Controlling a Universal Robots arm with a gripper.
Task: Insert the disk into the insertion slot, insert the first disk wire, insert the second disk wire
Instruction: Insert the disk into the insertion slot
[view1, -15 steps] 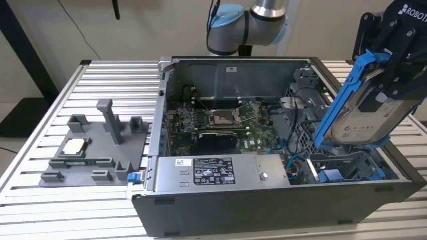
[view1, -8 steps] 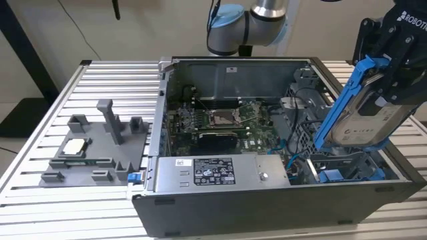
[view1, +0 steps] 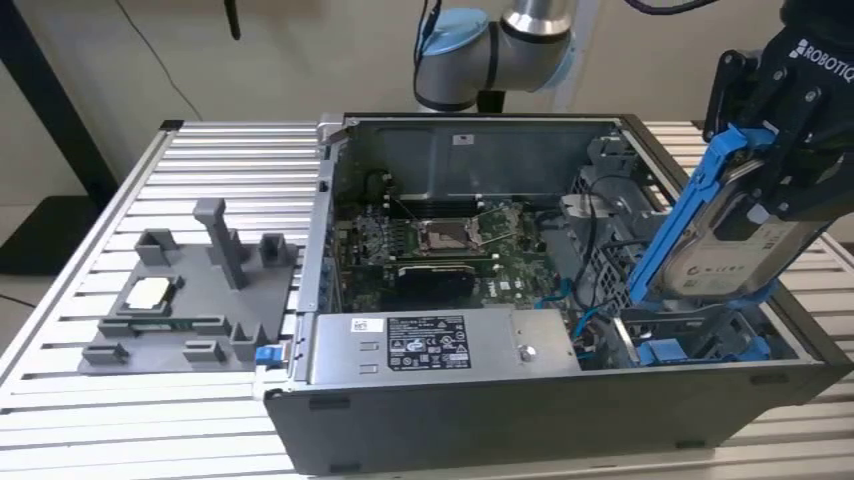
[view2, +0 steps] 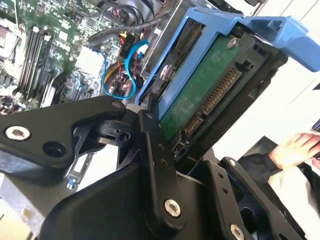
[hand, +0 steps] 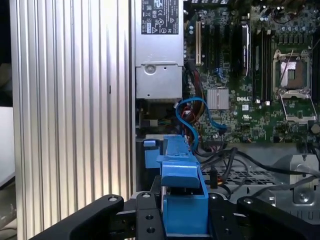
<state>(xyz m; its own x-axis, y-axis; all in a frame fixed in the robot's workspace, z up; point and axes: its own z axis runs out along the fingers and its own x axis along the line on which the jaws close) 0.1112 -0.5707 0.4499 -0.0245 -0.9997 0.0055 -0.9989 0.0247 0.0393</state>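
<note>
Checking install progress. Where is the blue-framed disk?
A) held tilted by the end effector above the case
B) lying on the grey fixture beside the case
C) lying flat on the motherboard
A: the end effector grips the disk, tilted over the open case.

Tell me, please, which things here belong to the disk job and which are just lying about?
Job: gripper, shut on the disk; insertion slot; blue cable.
Lying about: power-supply box; grey fixture tray.
</note>
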